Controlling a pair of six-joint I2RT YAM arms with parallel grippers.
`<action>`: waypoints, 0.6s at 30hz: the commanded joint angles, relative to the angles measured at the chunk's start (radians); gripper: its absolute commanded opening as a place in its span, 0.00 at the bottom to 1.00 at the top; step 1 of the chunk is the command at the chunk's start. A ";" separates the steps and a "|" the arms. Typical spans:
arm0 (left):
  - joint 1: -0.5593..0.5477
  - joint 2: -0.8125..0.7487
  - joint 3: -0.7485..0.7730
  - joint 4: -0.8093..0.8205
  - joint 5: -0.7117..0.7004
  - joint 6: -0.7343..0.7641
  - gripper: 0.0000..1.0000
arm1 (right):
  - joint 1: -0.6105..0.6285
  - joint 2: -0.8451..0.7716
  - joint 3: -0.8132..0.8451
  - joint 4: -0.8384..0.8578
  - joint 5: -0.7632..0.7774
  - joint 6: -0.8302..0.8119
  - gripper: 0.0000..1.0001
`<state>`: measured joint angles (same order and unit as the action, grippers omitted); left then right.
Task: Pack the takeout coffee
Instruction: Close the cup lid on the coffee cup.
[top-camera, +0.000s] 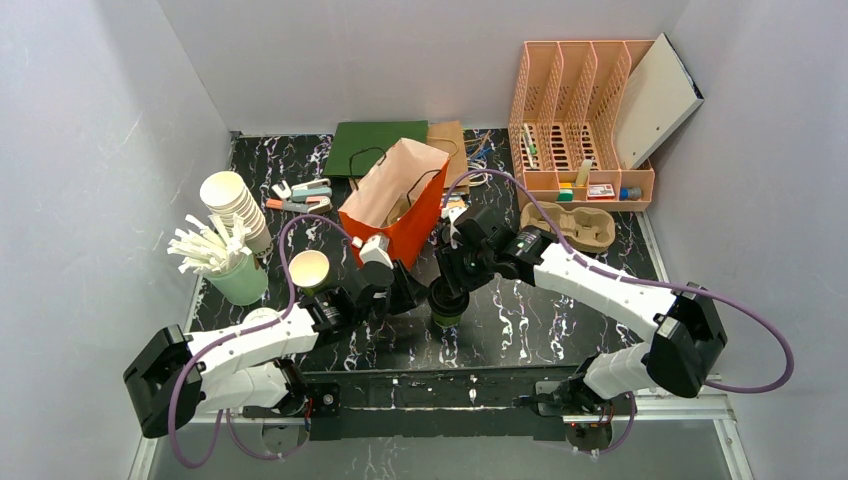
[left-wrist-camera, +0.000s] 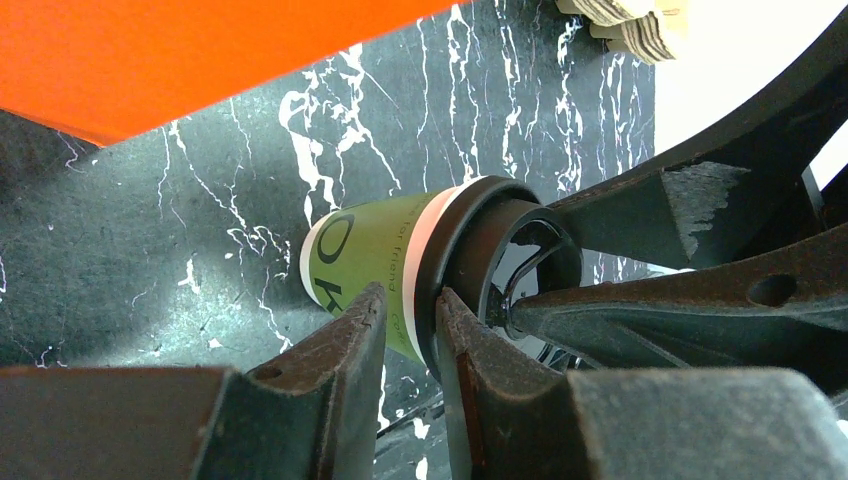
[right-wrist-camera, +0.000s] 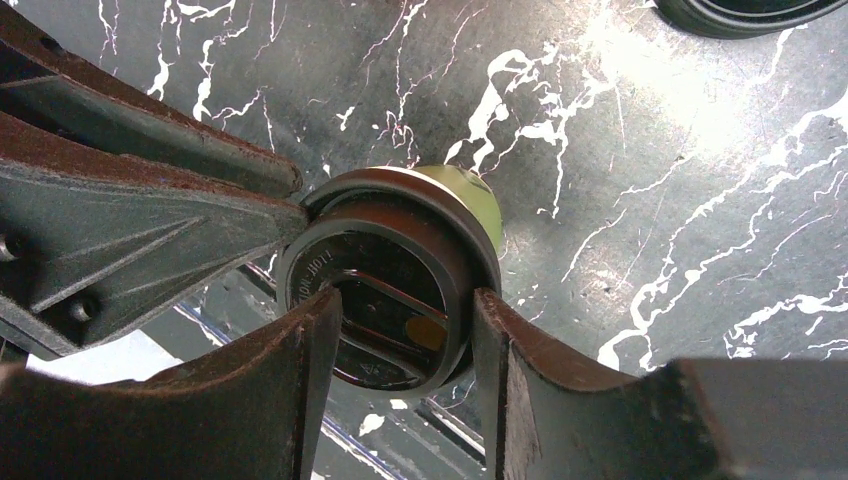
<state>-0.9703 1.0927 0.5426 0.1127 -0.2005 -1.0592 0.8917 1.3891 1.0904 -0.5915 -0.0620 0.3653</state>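
Observation:
The takeout coffee (top-camera: 447, 308), a dark green cup with a black lid, stands upright on the black marble table in front of the orange bag (top-camera: 395, 205). My right gripper (right-wrist-camera: 408, 305) comes down on it from above, its fingers closed against the sides of the black lid (right-wrist-camera: 390, 290). My left gripper (left-wrist-camera: 408, 300) is at the cup's left side. Its jaws stand almost together, and the tips touch the cup (left-wrist-camera: 370, 250) just at the lid's rim. The right gripper's fingers (left-wrist-camera: 620, 200) show on the lid in the left wrist view.
A lidless green cup (top-camera: 309, 270) stands to the left, next to a stack of white cups (top-camera: 235, 205) and a pale cup of white sticks (top-camera: 235, 278). A cardboard cup carrier (top-camera: 580, 225) and a peach file rack (top-camera: 580, 110) are to the right. A spare black lid (right-wrist-camera: 750, 12) lies nearby.

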 joint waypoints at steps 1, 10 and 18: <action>-0.004 0.060 -0.007 -0.074 0.021 0.023 0.23 | 0.022 0.082 -0.056 -0.046 -0.113 0.026 0.59; -0.004 0.067 -0.022 -0.062 0.027 0.018 0.22 | 0.022 0.088 -0.007 -0.093 -0.113 0.023 0.63; -0.004 0.041 0.040 -0.160 -0.020 0.068 0.22 | 0.023 0.018 0.060 -0.074 -0.092 0.041 0.71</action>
<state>-0.9657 1.1095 0.5632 0.1040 -0.2028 -1.0439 0.8928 1.4113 1.1351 -0.6411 -0.0799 0.3698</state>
